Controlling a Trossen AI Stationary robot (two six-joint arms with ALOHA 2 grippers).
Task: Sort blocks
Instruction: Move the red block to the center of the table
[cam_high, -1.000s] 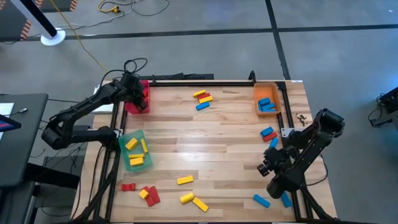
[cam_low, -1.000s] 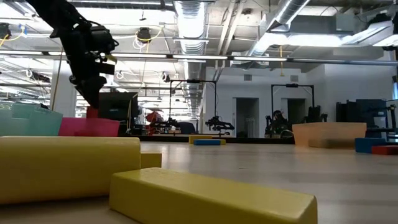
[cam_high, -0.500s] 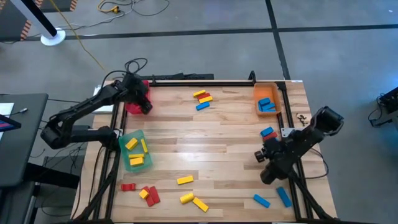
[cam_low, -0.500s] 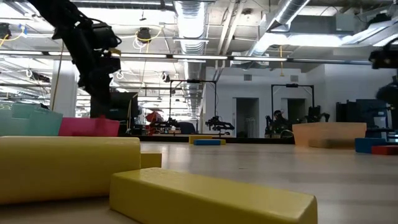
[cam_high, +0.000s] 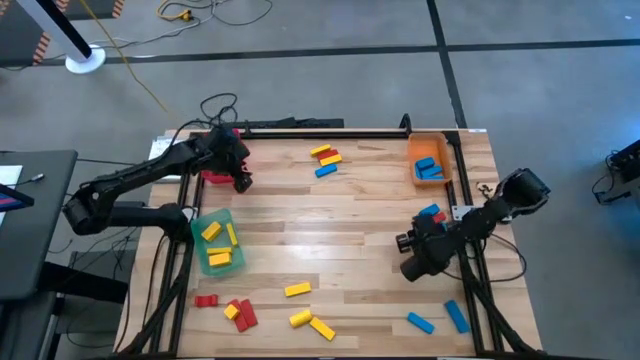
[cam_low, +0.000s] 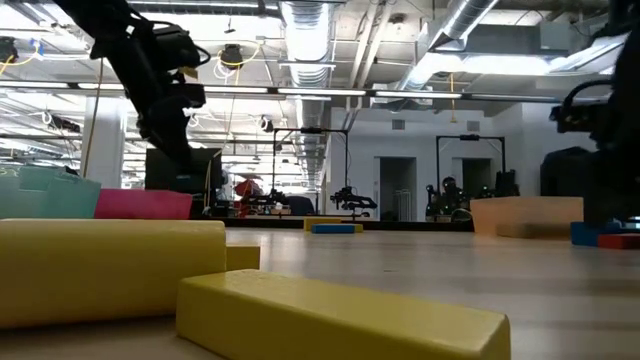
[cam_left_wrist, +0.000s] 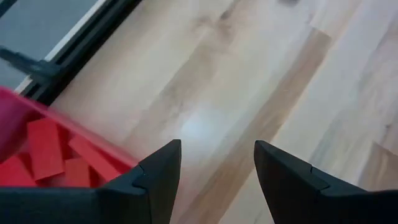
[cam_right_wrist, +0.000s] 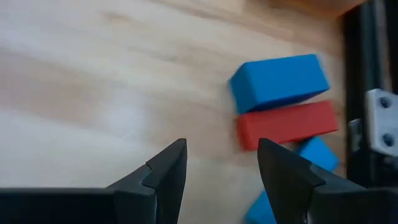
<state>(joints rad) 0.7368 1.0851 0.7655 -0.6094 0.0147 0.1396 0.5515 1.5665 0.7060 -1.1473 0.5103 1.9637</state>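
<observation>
Fingers (cam_left_wrist: 158, 177) of both arms parted, empty, angled toward table (cam_high: 370, 200)

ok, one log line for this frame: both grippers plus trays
left gripper: open, empty, beside red tray | right gripper: open, empty, near blue block, red block

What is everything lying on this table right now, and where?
Red plastic tray: one, far left corner, red blocks inside.
Green tray: one, left edge, four yellow blocks.
Orange tray: one, far right corner, blue blocks.
Loose blocks far centre: about four; yellow, red, blue.
Loose blocks near edge: red and yellow, several.
Blue and red blocks: right side, by the right arm.
Left gripper: open, empty, beside red tray.
Right gripper: open, empty, above the wood.
</observation>
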